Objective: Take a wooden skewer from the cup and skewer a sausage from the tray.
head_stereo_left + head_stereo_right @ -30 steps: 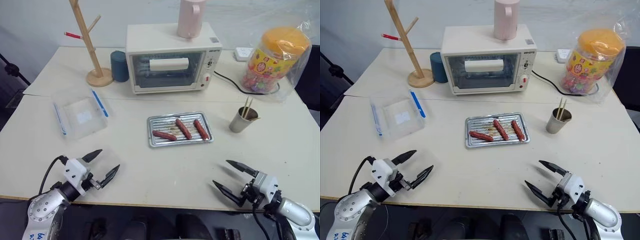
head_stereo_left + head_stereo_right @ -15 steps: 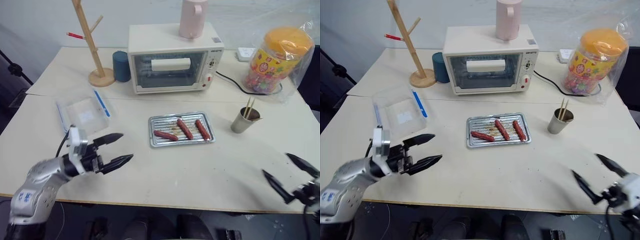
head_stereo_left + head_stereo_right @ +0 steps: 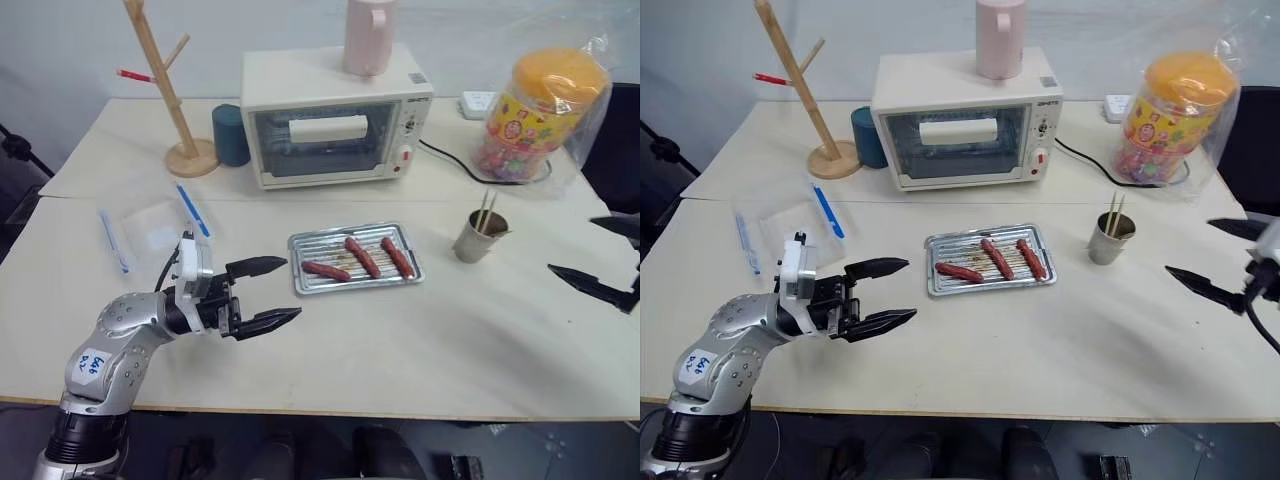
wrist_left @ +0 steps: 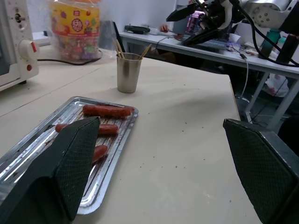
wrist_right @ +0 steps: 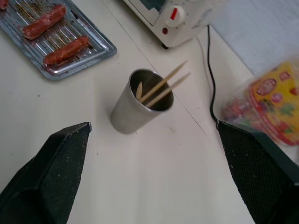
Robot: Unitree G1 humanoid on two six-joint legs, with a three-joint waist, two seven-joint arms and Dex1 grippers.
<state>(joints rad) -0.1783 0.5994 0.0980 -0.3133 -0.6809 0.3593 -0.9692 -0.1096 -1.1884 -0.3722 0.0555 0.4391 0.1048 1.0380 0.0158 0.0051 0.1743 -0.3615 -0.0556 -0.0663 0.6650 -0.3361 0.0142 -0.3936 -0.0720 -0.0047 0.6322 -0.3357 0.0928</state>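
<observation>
A small grey metal cup (image 3: 477, 238) holding three wooden skewers (image 3: 486, 213) stands right of the silver tray (image 3: 325, 245). Three reddish-brown sausages (image 3: 363, 256) lie in the tray. My left gripper (image 3: 290, 290) is open and empty, hovering just left of the tray with its tips toward it. My right gripper (image 3: 572, 245) is open and empty at the right table edge, pointing at the cup. In the right wrist view the cup (image 5: 135, 105) and skewers (image 5: 163, 86) sit between the open fingers, some way ahead. The left wrist view shows the tray (image 4: 28, 154) and cup (image 4: 128, 72).
A white toaster oven (image 3: 335, 115) with a pink jug (image 3: 366, 35) on top stands behind the tray. A blue cylinder (image 3: 230, 135) and wooden tree stand (image 3: 165, 95) are at the back left, a clear plastic box (image 3: 150, 225) at the left, a bagged candy jar (image 3: 535, 115) at the back right.
My left gripper has risen and swung right, up to the tray's left side. My right gripper has lifted from the front edge and moved out right, level with the cup. Both stay open.
</observation>
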